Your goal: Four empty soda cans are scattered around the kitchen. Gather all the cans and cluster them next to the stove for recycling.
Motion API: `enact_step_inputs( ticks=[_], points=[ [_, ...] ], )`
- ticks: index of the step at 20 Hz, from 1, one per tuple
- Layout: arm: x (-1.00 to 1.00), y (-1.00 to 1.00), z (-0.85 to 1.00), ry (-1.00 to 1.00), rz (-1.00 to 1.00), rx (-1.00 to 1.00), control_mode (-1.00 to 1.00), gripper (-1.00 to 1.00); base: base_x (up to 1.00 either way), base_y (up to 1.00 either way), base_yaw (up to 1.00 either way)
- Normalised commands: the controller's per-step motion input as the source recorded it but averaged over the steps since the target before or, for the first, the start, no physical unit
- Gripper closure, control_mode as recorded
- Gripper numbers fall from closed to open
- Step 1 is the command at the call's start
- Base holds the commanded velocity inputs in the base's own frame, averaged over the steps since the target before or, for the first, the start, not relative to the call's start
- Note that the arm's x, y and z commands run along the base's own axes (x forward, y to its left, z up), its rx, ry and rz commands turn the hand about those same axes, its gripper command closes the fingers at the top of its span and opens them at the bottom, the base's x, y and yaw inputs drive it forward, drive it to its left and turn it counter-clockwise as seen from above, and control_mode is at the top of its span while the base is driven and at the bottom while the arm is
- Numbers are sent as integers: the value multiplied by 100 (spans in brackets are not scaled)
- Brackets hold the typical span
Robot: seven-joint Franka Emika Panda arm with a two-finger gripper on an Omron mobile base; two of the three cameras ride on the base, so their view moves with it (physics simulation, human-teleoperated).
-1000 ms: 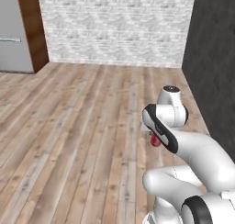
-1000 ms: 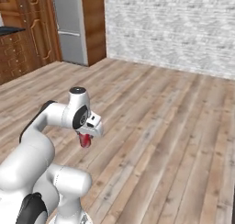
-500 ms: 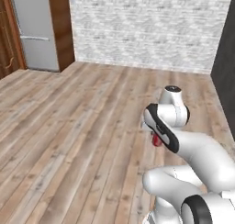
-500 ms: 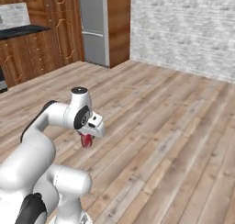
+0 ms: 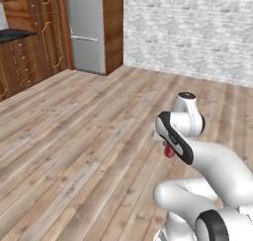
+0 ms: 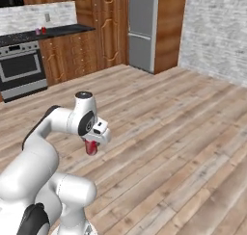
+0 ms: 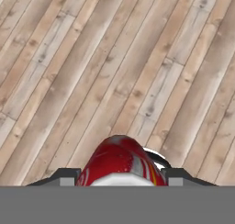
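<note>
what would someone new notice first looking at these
The white arm, folded low over the plank floor, with its pincer shut on a red can hanging under the hand. Next, the stove at the far left of the right base view, with two small cans on the counter beside it. A tall grey fridge stands between wood panels ahead.

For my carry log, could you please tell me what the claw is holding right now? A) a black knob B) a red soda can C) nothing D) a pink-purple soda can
B: the claw is shut on a red soda can, carried above the wood plank floor.
</note>
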Motion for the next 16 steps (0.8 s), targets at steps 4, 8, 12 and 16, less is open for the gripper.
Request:
enact_step_inputs(
  ticks=[4,8,12,16],
  points=[
    [0,0,0,0,0,0,100,100,59,10,29],
    [0,0,0,0,0,0,100,100,69,8,17],
    [0,0,0,0,0,0,100,100,70,10,13],
    [0,0,0,0,0,0,100,100,70,10,13]
  ],
)
